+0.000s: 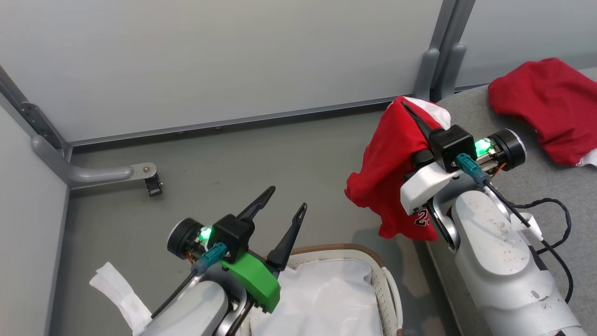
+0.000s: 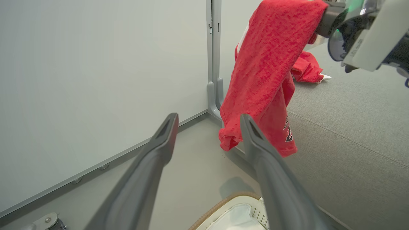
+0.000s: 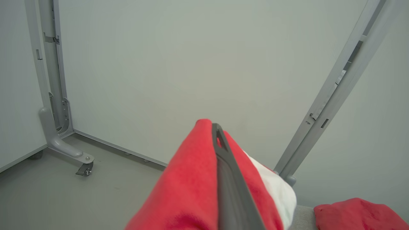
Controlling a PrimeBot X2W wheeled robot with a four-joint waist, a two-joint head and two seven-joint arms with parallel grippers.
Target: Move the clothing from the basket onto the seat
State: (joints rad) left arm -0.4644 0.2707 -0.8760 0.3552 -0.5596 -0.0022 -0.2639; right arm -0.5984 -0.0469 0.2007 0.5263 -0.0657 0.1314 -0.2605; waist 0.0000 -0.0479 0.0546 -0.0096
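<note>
**Lettered red garment** (image 1: 387, 158): soft, light, limp; likely to sag and slip, so a bunched fold is the surest hold. It hangs just off the seat's (image 1: 580, 186) edge, pinched in the closed right gripper (image 1: 410, 112).
**Plain red garment** (image 1: 545, 112): lies on the seat.
**Left gripper** (image 1: 287, 198): spread wide, empty, well off the seat.

Floor (image 1: 280, 154) open, seat (image 1: 475, 109) and wall (image 1: 210, 60) blocking

Pale grey partition panels (image 1: 210, 60) rise from a matte grey floor (image 1: 261, 158). Well left of the upright metal post (image 1: 429, 70), a curved support foot (image 1: 88, 173) with a small caster (image 1: 153, 185) rests on that floor.
</note>
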